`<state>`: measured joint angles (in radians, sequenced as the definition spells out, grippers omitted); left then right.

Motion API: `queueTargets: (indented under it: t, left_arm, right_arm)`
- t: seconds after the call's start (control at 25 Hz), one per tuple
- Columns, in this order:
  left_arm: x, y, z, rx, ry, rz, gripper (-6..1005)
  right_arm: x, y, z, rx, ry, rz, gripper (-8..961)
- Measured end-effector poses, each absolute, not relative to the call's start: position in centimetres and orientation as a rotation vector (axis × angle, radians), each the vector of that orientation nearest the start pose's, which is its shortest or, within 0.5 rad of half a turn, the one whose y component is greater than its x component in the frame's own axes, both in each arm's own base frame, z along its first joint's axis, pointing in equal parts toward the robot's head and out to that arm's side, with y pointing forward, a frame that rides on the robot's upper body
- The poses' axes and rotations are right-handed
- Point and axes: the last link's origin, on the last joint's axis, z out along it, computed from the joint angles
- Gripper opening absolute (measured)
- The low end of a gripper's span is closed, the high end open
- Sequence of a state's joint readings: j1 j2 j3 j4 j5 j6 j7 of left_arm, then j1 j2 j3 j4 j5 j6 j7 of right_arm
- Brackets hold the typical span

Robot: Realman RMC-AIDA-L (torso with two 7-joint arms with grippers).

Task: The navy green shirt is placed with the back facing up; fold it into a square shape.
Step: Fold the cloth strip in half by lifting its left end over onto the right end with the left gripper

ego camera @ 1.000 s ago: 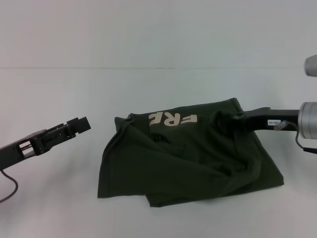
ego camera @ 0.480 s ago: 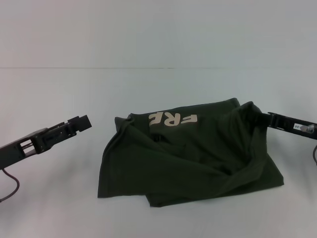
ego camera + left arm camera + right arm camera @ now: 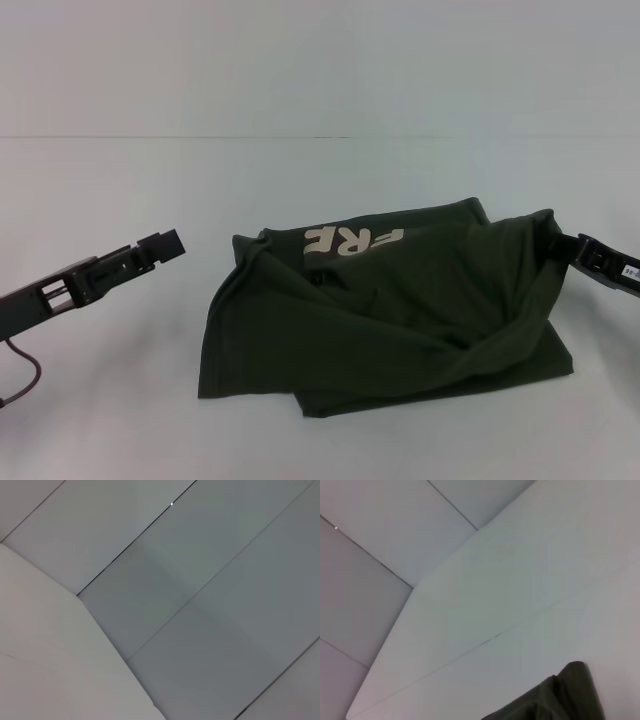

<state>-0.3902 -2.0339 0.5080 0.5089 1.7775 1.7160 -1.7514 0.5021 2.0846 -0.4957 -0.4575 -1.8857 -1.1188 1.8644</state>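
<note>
1. The left end effector (image 3: 165, 244) is seen on the left side of the head view, above the white worktop (image 3: 110, 400) and well apart from the shirt. Nothing is held by it; whether its fingers are parted or closed cannot be told.
2. The navy green shirt (image 3: 380, 330) is found in the middle of the worktop, crumpled and partly folded over itself, with several creases across the cloth.
3. Cream letters (image 3: 352, 241) are shown upside down on the turned-over part near the far edge of the shirt; only "FRE" can be read.
4. The right far corner of the shirt is lifted off the worktop and is drawn toward the right end effector (image 3: 578, 250).
5. The right end effector is clenched on this corner of the navy green shirt, at the right edge of the head view.
6. In the right wrist view only a small raised tip of the dark cloth (image 3: 560, 695) is seen against the pale worktop.
</note>
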Motion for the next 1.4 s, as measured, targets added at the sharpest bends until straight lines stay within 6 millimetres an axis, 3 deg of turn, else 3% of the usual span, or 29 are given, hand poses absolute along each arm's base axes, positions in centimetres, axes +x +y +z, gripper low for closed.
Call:
queueTargets:
  t: [0.32,0.64,0.84,1.08,1.24,1.4]
  left_arm:
    - [-29.7,28.9,3.7,-2.294,-1.332,-1.286,903]
    - [-29.6,28.8,3.7,-2.301,-1.336,-1.292,902]
    - [-29.4,28.6,3.9,-2.300,-1.373,-1.321,902]
    - [-29.8,28.8,5.0,-2.247,-1.576,-1.336,903]
    - [-30.4,28.5,6.0,-2.194,-1.738,-1.328,903]
    - [-31.0,27.8,6.1,-2.159,-1.997,-1.215,903]
  right_arm:
    - [33.1,35.4,-0.3,-1.888,1.594,0.885,112]
    - [33.4,35.4,0.2,-1.806,1.609,0.948,342]
    - [34.0,34.8,1.8,-1.717,1.563,1.079,603]
    - [33.5,33.0,4.1,-1.821,1.410,1.198,837]
    - [33.1,31.7,4.5,-1.947,1.302,1.192,891]
    - [32.0,30.0,3.5,-2.189,1.120,1.136,900]
